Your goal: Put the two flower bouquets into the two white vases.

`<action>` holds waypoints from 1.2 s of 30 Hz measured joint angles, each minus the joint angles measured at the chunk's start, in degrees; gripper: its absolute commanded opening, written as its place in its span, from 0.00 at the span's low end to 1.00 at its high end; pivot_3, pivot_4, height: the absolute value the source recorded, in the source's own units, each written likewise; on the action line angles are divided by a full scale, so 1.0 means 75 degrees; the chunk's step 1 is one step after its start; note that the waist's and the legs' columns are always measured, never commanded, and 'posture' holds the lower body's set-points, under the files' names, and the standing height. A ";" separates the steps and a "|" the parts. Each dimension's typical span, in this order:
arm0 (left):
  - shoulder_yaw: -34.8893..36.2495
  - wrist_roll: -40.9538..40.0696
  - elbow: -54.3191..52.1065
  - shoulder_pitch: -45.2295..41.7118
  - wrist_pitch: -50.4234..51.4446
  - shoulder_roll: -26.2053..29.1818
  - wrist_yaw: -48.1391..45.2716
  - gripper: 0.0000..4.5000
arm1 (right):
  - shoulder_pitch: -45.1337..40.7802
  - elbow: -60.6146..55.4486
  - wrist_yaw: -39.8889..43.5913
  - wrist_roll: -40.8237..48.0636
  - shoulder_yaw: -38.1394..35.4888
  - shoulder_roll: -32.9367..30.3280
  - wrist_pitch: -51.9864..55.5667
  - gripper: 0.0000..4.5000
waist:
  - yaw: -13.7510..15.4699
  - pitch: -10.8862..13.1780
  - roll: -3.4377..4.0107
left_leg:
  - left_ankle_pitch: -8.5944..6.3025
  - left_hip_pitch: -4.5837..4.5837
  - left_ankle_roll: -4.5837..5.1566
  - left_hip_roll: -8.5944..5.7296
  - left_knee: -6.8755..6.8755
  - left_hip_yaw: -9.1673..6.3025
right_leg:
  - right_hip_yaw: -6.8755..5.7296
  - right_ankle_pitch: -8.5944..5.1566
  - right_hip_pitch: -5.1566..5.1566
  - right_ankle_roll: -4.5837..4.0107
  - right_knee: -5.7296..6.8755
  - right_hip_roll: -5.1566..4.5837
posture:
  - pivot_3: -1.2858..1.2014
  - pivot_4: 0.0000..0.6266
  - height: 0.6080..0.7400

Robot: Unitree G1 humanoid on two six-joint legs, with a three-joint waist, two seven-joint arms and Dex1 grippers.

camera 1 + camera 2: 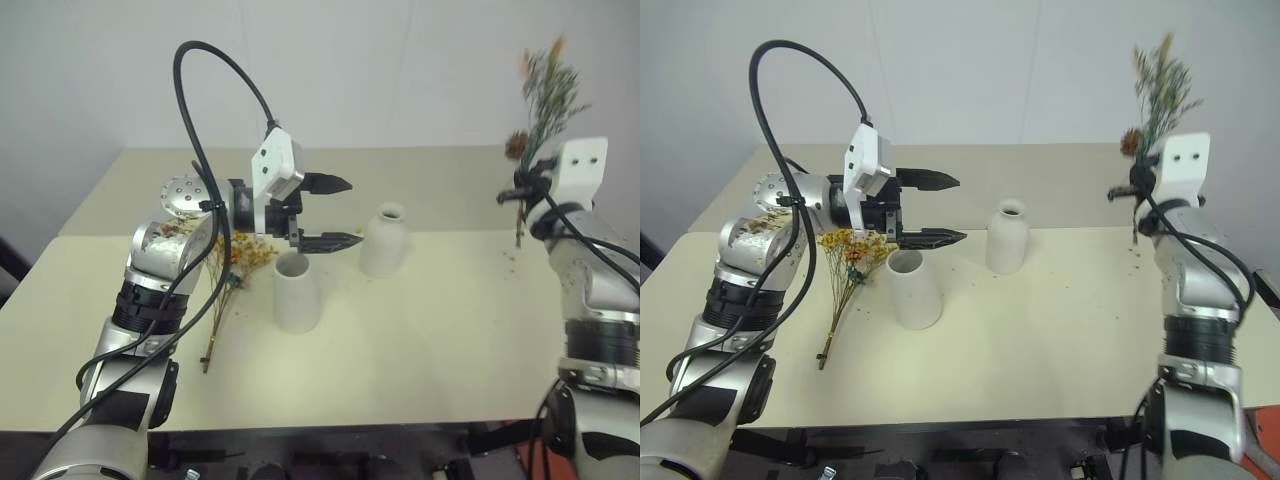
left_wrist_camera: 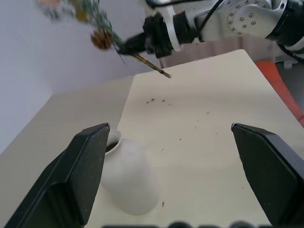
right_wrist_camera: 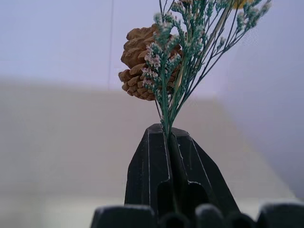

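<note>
While aloft, sprig bunch point(image 3: 183, 61) in right gripper point(image 3: 170, 142).

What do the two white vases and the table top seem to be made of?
Bottle vase and cone vase: probably ceramic, matte white, with soft shading and no glare. Table top: smooth pale beige, maybe laminate or painted board; no grain shows, so the material stays uncertain.

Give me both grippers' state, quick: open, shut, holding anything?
Left gripper: open, holding nothing, above the cone vase.
Right gripper: shut on the sprig bunch, lifted off the table.
</note>
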 measured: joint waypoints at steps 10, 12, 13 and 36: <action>0.0395 -0.0086 0.0407 0.0186 0.0525 -0.0102 0.0947 1.00 | -0.1416 0.0914 0.0039 0.0949 -0.0491 0.2108 -0.2949 0.01 | -0.0047 -0.0001 0.0009 | 0.0004 0.0000 -0.0007 0.0001 -0.0003 -0.0004 | 0.0002 0.0008 -0.0017 -0.0005 0.0071 0.0001 | 0.52 0.24 1.00; 0.0479 -0.0161 0.0396 0.0240 0.0603 -0.0100 0.0994 1.00 | -0.1418 0.0930 0.0176 0.1187 -0.0473 0.2450 -0.3094 0.01 | -0.0047 -0.0001 0.0011 | 0.0005 0.0003 -0.0009 0.0001 -0.0003 -0.0004 | 0.0002 0.0008 -0.0016 -0.0005 0.0074 0.0001 | 0.52 0.24 1.00; 0.0479 -0.0168 0.0386 0.0285 0.0636 -0.0101 0.1001 1.00 | -0.1414 0.0951 0.0245 0.1242 -0.0454 0.2646 -0.3150 0.01 | -0.0048 -0.0001 0.0012 | 0.0006 0.0004 -0.0010 0.0000 -0.0003 -0.0004 | 0.0002 0.0008 -0.0016 -0.0005 0.0076 0.0001 | 0.52 0.24 1.00; 0.0405 -0.0027 0.0293 0.0523 0.0595 -0.0118 0.0980 1.00 | -0.0431 0.1912 0.0917 0.1040 0.0401 0.3393 -0.4299 0.01 | -0.0163 0.0002 0.0017 | 0.0017 0.0007 -0.0029 -0.0002 -0.0010 -0.0007 | 0.0004 0.0008 -0.0022 -0.0005 0.0083 0.0002 | 0.52 0.24 1.00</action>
